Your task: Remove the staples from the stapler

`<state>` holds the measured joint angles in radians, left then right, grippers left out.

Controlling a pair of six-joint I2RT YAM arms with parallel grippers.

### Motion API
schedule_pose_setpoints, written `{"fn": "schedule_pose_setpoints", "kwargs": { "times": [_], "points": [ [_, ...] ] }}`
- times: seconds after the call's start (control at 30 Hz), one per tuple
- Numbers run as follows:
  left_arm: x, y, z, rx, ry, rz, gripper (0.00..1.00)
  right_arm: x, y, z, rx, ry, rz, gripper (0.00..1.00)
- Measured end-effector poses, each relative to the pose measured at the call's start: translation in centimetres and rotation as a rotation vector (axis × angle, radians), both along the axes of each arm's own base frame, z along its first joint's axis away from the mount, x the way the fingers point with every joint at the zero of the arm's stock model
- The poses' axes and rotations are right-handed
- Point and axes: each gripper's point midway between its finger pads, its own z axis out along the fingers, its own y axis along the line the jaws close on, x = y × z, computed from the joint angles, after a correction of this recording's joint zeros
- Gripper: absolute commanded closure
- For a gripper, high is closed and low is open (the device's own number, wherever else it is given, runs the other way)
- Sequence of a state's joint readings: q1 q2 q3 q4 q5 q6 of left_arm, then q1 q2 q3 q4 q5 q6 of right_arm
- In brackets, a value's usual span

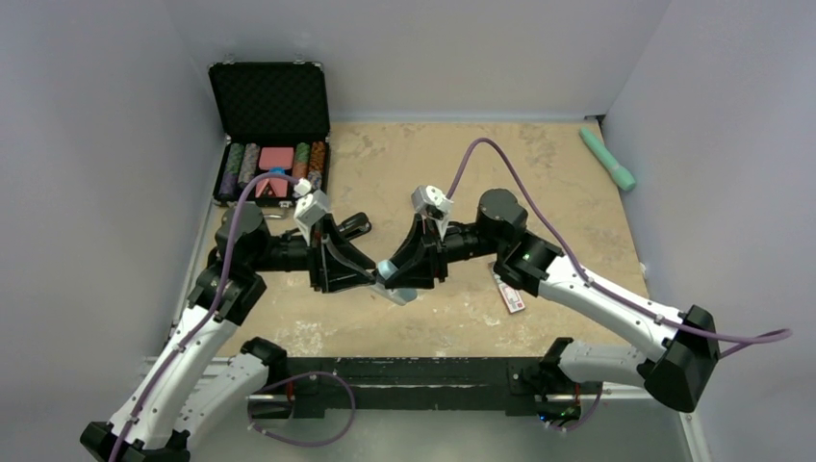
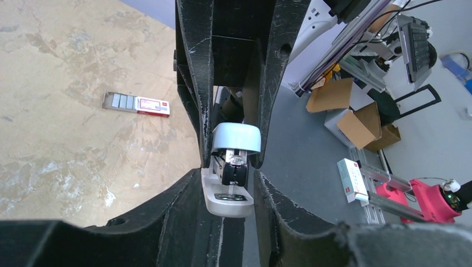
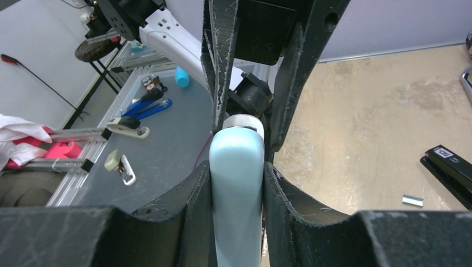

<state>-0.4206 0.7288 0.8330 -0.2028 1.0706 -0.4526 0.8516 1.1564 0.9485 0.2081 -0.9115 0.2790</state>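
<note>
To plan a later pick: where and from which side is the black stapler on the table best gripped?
Probably the middle of the black stapler, jaws across its narrow width, coming from above: it lies flat, long and slim.

1. We see a tan, mottled table [image 1: 539, 173] set between pale walls.
2. In its far left corner sits an open black case [image 1: 269, 101], lid upright, with rows of chips [image 1: 241, 166] in its tray.
3. A teal bar [image 1: 608, 159] lies slanted by the far right edge, well apart from the rest.
4. A flat red, white and grey pack [image 2: 136, 104] lies right of the middle.
5. The black stapler [image 3: 453, 167] lies left of the middle, with a short strip of staples [image 3: 412, 200] just beside it, not touching.
</note>
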Motion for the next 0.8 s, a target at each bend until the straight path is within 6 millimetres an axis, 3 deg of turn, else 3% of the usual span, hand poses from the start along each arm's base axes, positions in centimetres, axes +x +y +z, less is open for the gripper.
{"fn": "schedule_pose_setpoints", "kwargs": {
  "times": [0.4, 0.43, 0.5, 0.8],
  "points": [
    [-0.1, 0.1, -0.3, 0.012, 0.000, 0.008, 0.75, 0.3, 0.6, -0.2, -0.018, 0.107, -0.013, 1.00],
    [-0.1, 0.1, -0.4, 0.014, -0.002, 0.010, 0.80, 0.4, 0.7, -0.2, -0.018, 0.119, -0.019, 1.00],
    [-0.1, 0.2, -0.4, 0.016, -0.003, 0.017, 1.00, 0.6, 0.8, 0.0, -0.014, 0.143, -0.032, 1.00],
    [0.7, 0.5, -0.5, 0.025, -0.011, 0.098, 1.00, 1.6, 1.3, 0.6, 0.003, 0.221, -0.095, 1.00]
  ]
}}
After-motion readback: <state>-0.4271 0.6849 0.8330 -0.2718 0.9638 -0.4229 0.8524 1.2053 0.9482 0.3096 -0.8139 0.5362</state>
